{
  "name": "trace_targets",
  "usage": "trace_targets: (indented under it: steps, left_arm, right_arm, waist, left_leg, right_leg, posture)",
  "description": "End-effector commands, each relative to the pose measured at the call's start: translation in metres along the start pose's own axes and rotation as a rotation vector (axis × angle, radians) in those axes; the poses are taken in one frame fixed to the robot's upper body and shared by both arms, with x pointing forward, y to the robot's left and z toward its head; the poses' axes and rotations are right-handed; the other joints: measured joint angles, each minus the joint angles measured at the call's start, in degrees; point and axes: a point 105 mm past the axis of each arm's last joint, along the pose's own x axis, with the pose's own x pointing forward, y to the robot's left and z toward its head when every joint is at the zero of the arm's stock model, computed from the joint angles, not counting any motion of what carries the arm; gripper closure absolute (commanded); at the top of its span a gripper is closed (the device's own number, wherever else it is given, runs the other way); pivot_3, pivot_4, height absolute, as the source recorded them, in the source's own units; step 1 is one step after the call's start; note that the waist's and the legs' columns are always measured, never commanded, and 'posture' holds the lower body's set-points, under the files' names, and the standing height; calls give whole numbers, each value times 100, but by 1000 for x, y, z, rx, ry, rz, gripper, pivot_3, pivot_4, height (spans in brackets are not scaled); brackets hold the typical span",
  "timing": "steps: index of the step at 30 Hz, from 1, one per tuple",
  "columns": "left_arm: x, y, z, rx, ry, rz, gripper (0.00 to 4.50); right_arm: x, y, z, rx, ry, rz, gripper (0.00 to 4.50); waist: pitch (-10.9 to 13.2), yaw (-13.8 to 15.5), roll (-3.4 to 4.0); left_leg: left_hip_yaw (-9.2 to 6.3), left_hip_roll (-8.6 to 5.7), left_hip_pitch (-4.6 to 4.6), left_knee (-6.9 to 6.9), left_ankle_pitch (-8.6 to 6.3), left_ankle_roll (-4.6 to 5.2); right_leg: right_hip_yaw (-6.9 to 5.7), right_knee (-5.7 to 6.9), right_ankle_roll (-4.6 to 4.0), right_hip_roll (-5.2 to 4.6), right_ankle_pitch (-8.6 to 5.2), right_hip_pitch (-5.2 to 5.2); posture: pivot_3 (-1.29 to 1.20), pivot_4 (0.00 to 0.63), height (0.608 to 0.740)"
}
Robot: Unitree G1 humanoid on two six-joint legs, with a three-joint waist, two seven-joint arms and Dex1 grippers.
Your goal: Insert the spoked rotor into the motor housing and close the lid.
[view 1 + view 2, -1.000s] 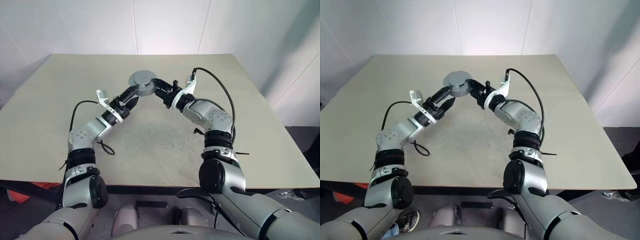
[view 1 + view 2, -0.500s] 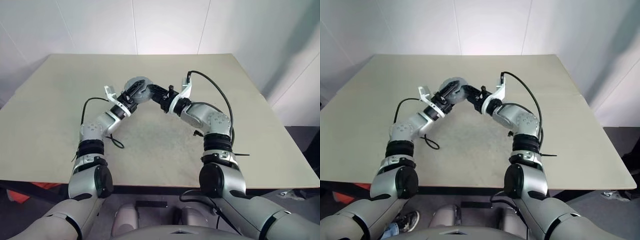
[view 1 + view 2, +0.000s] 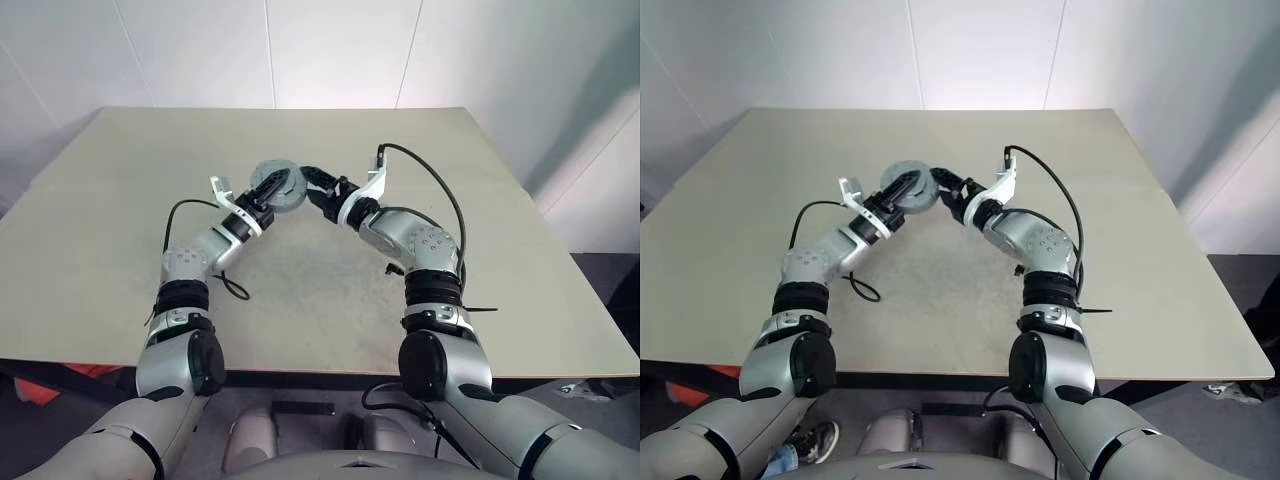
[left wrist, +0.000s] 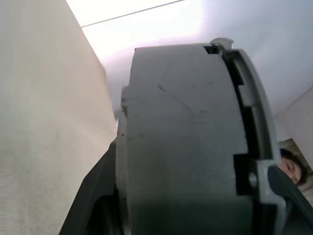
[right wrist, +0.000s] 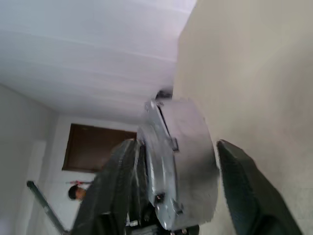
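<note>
The left gripper [image 3: 268,187] pinches the grey housing [image 3: 277,186] by its rim; the right gripper [image 3: 316,182], just beside, stands spread around it. Best keep the left grip square while the right one backs straight off.

The table [image 3: 120,230] spreads before the robot, with the motor housing [image 3: 277,186] above its middle, at about twelve o'clock from the table's centre. The left gripper [image 3: 264,188] reaches it from seven o'clock, fingers across its top and underside, while the right gripper [image 3: 312,184] stands at its three o'clock side, jaws spread and just beside its edge (contact cannot be told). Behind the table rises the wall [image 3: 330,50]. A person [image 5: 76,192] shows far off in the right wrist view.
</note>
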Motion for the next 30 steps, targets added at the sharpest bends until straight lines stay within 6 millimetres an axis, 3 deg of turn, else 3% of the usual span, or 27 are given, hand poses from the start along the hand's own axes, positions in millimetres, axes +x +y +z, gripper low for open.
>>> trace_targets:
  steps: [1, 6, 10, 13, 17, 22, 28, 30]
  left_arm:
    - [0, -15, 24, 49, -78, -43, 2267]
    - [-22, -3, 64, 135, -250, 57, 2267]
    - [-62, 15, 116, 208, -464, 228, 2267]
    - [-86, 24, 137, 227, -555, 325, 2267]
    - [-109, 41, 151, 204, -662, 466, 2267]
    - [-111, 53, 148, 180, -676, 527, 2267]
    - [-106, 52, 147, 184, -665, 536, 194]
    - [-108, 49, 152, 194, -679, 532, 22]
  right_arm:
    - [-1, -4, 25, -119, -154, -87, 788]
    - [-5, -17, 34, -89, -210, -110, 788]
    - [-10, -21, 36, -101, -211, -113, 788]
    - [-12, -22, 35, -108, -207, -116, 788]
    - [-12, -22, 35, -111, -201, -118, 788]
    - [-12, -22, 34, -117, -188, -120, 788]
    - [-11, -33, 29, -106, -166, -152, 753]
    - [-10, -34, 27, -98, -158, -154, 753]
  waist:
    - [0, -4, 0]
    - [1, -52, -1]
    - [1, -67, -1]
    - [4, -44, -6]
    - [6, 22, -10]
    - [12, 106, -22]
    - [12, 117, -24]
    - [12, 114, -24]
  left_leg:
    - [0, 0, 0, 0, 0, 0]
    - [-1, 1, 1, 0, 0, -1]
    - [-5, 2, 4, -1, 0, 0]
    - [-7, 2, 3, -1, 0, 0]
    - [-7, 0, 3, -1, 0, 0]
    - [-7, 2, 9, 4, 0, -1]
    - [-7, 2, 18, 5, 1, -5]
    - [-7, 2, 25, 5, 2, -6]
  right_leg:
    - [0, 0, 0, 0, 0, 0]
    - [0, 1, 0, 0, 0, -1]
    - [0, 1, 1, 2, 0, -1]
    - [-1, -1, 2, 3, 0, -1]
    - [-1, -1, 3, 0, 0, 3]
    - [-1, 2, 5, -3, 2, 10]
    - [-1, 9, 4, -3, 3, 14]
    - [0, 11, 4, -3, 2, 19]
  posture:
    - [0, 0, 740]
    - [0, 0, 740]
    - [0, 0, 740]
    - [0, 0, 740]
    - [0, 0, 740]
    - [0, 0, 740]
    - [0, 0, 740]
    - [0, 0, 740]
